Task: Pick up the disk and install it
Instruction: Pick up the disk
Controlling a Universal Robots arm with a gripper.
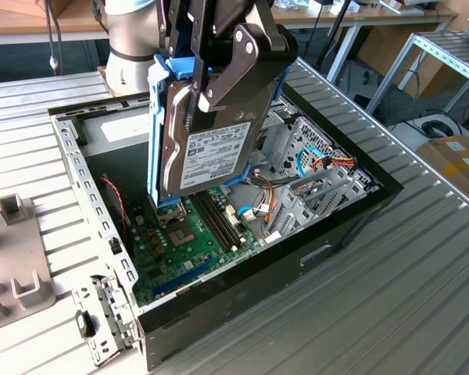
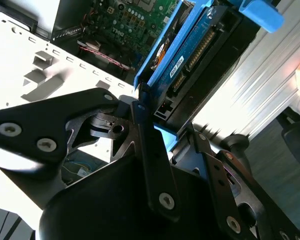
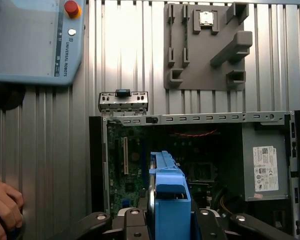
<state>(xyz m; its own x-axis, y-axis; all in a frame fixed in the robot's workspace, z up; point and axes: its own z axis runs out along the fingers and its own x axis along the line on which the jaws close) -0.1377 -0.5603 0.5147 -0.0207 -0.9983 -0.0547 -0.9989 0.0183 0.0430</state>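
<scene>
My gripper (image 1: 194, 94) is shut on the disk (image 1: 207, 148), a dark-grey hard drive with a white label framed by a light-blue carrier rail. The disk hangs on edge, tilted, above the open computer case (image 1: 336, 234), over the green motherboard (image 1: 187, 242) and touching nothing below. In the second wrist view the black fingers (image 2: 145, 130) clamp the near end of the disk (image 2: 190, 45). The first wrist view looks down along the blue carrier (image 3: 170, 200), held between the gripper (image 3: 170, 220) jaws, into the case.
A silver drive cage (image 1: 297, 156) with loose cables fills the case's right part in the exterior view. A grey fixture plate (image 3: 205, 45) and a small metal bracket (image 3: 123, 100) lie on the slatted table. A teach pendant (image 3: 35, 40) and a person's hand (image 3: 2, 205) are nearby.
</scene>
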